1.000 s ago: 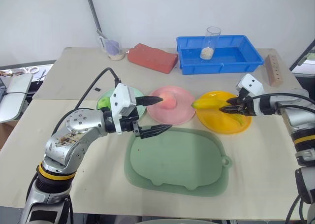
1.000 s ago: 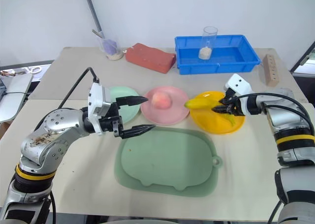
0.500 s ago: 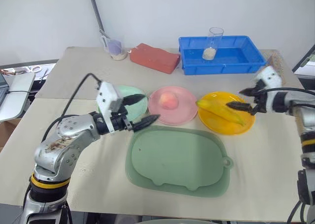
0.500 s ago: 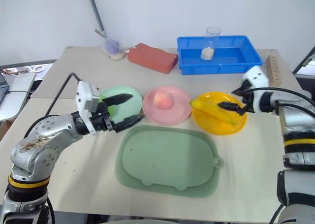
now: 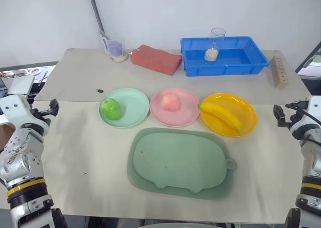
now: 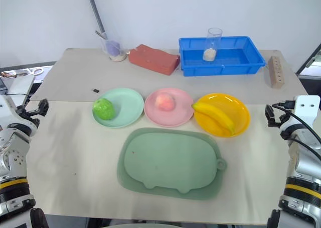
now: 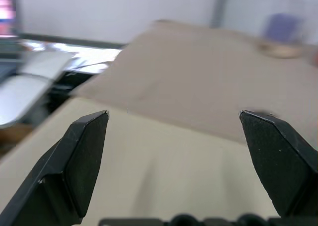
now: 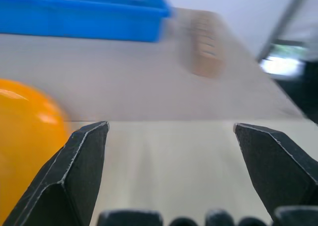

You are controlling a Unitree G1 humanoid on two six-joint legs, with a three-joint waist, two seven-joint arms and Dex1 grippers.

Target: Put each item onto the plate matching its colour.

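With left hand [image 5: 50,107] spread empty at the counter [image 5: 75,153] edge, apple [image 5: 111,108] on green plate [image 5: 135,107], peach [image 5: 171,102] on pink plate [image 5: 185,118], banana [image 5: 221,115] on yellow plate [image 5: 246,112], right hand [image 5: 280,114] spread empty, sorting looks done, so just park both arms clear of the plates.

- A plain white wall [image 5: 165,12] stands behind.
- A beige table [image 5: 80,158] fills the foreground; a second beige table [image 5: 75,72] butts against its far edge.
- A grey metal pole [image 5: 95,10] leans against the wall.
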